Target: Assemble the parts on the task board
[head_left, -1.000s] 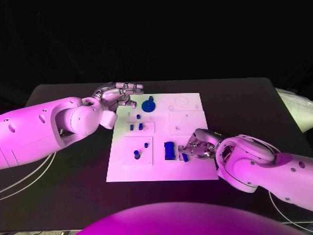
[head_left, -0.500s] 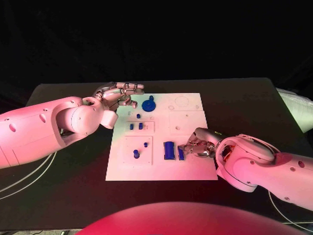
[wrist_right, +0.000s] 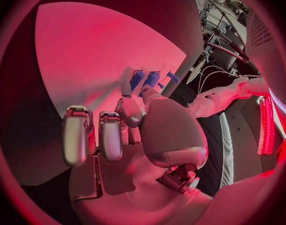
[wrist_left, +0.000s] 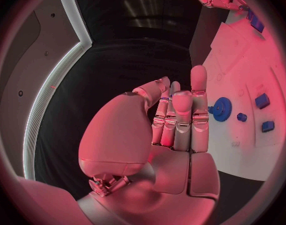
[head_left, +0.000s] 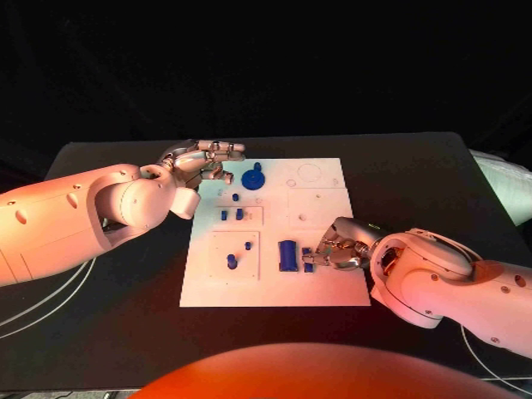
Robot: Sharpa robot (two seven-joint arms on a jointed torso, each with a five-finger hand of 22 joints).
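Working the near-right corner of the task board, your right hand is nearest.
Its fingers touch a small blue part beside the upright blue block; whether it pinches it, you cannot tell.

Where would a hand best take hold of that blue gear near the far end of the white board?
Probably by its toothed rim, coming down from above: the blue gear lies flat on the task board, so only its edge and top are free. The left hand hovers beside it.

arms: bulky, smooth white shells, small round screw holes
hands: left hand, right hand, silver metal, segmented fingers
cables: thin pale loops at 8 o'clock
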